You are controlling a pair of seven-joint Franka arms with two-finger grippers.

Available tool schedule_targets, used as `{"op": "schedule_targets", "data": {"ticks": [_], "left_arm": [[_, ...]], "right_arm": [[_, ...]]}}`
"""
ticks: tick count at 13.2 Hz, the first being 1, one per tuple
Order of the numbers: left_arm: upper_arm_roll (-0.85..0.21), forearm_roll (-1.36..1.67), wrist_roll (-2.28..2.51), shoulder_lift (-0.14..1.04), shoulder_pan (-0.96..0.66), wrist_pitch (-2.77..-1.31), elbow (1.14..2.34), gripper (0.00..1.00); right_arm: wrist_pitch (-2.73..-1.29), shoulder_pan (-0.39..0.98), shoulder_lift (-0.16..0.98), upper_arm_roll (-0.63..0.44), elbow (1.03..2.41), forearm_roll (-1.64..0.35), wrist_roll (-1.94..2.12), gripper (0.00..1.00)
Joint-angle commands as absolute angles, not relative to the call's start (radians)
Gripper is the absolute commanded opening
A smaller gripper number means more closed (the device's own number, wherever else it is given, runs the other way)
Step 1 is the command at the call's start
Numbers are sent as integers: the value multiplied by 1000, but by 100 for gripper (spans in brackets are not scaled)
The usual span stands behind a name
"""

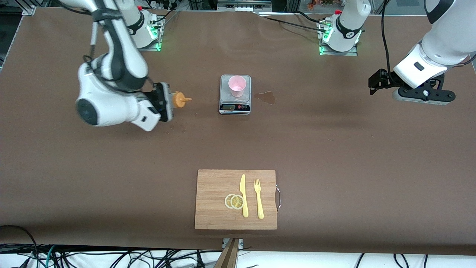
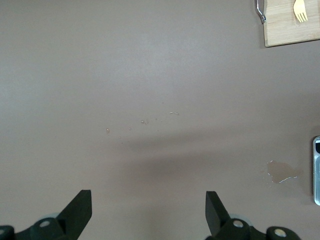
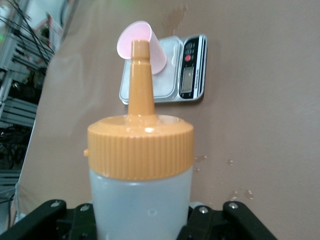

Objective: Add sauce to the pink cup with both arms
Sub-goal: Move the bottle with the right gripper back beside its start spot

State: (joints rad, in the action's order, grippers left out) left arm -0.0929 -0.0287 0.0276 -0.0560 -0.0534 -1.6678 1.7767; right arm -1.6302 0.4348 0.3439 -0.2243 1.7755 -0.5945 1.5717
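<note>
Noted sauce bottle (image 3: 141, 200) as translucent whitish plastic, smooth, with ribbed glossy orange cap and smooth tapered nozzle. Logged pink cup (image 1: 237, 85) as pale, semi-glossy plastic. Recorded scale (image 1: 235, 94) with brushed metal-looking platform and dark glossy display strip at its 6 o'clock edge. Found table (image 1: 334, 149) covering brown, matt, smooth, with a shiny wet-looking stain (image 1: 266, 96) at 3 o'clock of the scale. Marked cutting board (image 1: 236, 199) as light wood, matt; knife (image 1: 243, 195) and fork (image 1: 258, 198) as yellow plastic.
</note>
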Motion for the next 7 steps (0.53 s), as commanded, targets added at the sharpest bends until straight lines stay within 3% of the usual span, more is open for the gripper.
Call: {"op": "schedule_targets", "data": {"ticks": [1,7], "left_arm": [[-92,-2,18,-57,-49,-1654,1766,100],[-94,-2,18,-57,-49,-1654,1766,100]], "right_arm": [[-1569,297,360,-213,1796,-704,1791,10],[-1412,138,601,-308,1772,-981,2351,10]]}}
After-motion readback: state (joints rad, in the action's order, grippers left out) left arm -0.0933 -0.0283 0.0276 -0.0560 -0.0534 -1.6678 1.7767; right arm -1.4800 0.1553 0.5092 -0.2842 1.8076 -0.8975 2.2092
